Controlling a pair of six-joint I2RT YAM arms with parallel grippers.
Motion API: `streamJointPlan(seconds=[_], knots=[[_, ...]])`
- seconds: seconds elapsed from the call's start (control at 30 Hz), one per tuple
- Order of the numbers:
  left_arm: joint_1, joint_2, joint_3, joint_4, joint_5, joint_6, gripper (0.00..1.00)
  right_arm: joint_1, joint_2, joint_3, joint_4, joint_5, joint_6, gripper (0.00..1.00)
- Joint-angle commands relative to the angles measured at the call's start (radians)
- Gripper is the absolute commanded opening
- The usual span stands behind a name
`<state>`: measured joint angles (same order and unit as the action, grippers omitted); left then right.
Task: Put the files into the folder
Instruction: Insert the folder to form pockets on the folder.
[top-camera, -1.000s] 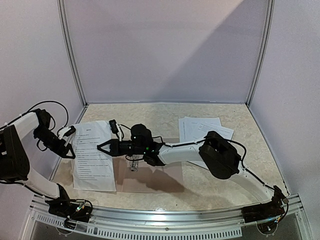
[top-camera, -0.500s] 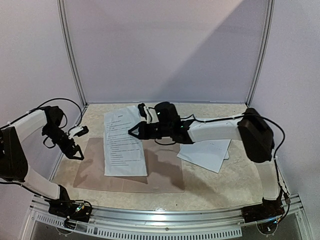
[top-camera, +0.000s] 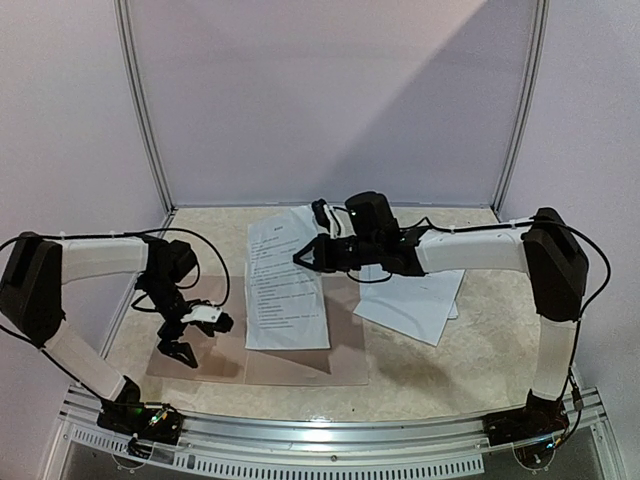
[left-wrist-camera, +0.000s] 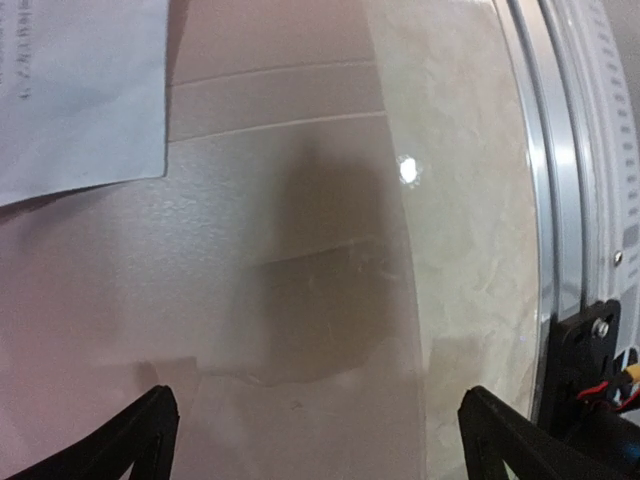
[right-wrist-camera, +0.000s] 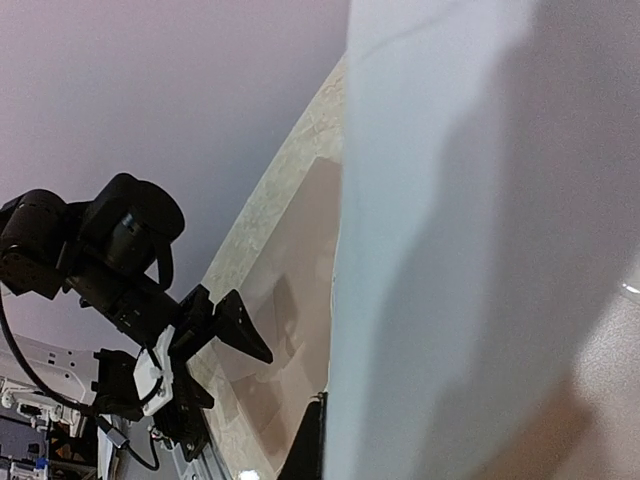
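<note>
the folder (top-camera: 340, 352) lies open and flat on the desk (top-camera: 450, 350), toward the near left, its taupe inside facing up. a printed sheet (top-camera: 285, 290) lies lengthwise on the folder's right half, with its left edge about along the fold. its near end rests on the folder, and its far end reaches past the folder's far edge and is held well up off the desk there.

the right gripper (top-camera: 301, 254) reaches in from the right, well above the desk at the far half of that sheet, jaws together. from its own wrist camera the white paper fills most of the view, right against a dark finger, so the jaws seem pinched on the sheet itself.

the other files (top-camera: 402, 305) sit in a loose pile on the desk just beside the folder's right edge, partly under the right arm.

the left gripper (top-camera: 196, 337) hangs over the left half of the folder, close to its near left corner. it points down, jaws spread wide with nothing between them. in its wrist camera the two black fingertips (left-wrist-camera: 140, 440) frame bare folder surface, with a corner of the printed sheet at the upper left. the metal rail (left-wrist-camera: 560, 150) at the desk's near edge is on the right.
</note>
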<state>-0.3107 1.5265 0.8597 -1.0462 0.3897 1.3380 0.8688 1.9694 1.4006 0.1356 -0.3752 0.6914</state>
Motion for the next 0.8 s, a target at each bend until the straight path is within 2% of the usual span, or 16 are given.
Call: streamJointPlan(seconds=[0.0,0.1,0.23,0.37,0.53,0.77], knots=[[-0.07,0.05,-0.025,0.053,-0.099,0.151,1.0,0.016,0.029,-0.015,0.034,0.018,0.04,0.0],[-0.107,0.083,-0.029,0.054,-0.14,0.137,1.0,0.023,0.035,-0.013,0.037,0.036,0.047,0.0],[-0.145,0.061,-0.062,0.146,-0.204,0.07,0.99,0.047,0.042,-0.015,0.069,0.048,0.064,0.0],[-0.153,0.038,-0.09,0.175,-0.244,0.102,0.98,0.068,0.069,-0.022,0.105,0.055,0.116,0.0],[-0.204,0.032,-0.106,0.151,-0.286,0.087,0.9,0.098,0.094,-0.047,0.156,0.104,0.195,0.0],[-0.208,0.01,-0.124,0.147,-0.275,0.06,0.79,0.125,0.102,-0.055,0.138,0.154,0.2,0.0]])
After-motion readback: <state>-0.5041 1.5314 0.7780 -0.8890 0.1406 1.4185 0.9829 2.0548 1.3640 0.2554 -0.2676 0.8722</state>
